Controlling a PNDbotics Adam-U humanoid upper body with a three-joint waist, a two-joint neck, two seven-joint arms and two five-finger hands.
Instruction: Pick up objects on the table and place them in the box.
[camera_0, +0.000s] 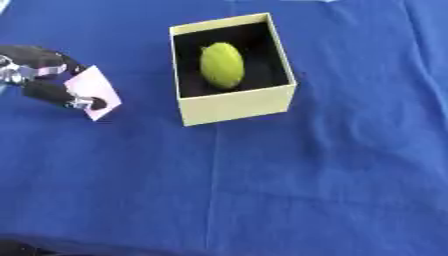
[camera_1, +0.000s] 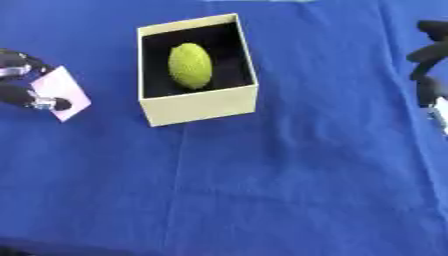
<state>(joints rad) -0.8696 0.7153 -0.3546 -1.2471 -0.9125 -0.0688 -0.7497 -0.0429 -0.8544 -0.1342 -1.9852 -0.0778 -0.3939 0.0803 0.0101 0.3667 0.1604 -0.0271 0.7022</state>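
Blue cloth (camera_0: 306, 175); left hand (camera_0: 44, 75) holds pale block (camera_0: 94, 89); right hand (camera_1: 429, 60) curled, idle at edge.

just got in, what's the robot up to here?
The left hand holds a pale pink block in its curled fingers, left of the open cream cardboard box on the blue tablecloth. A yellow-green oval object already lies inside the box. The right hand shows only at the right edge of the right eye view, holding nothing visible.
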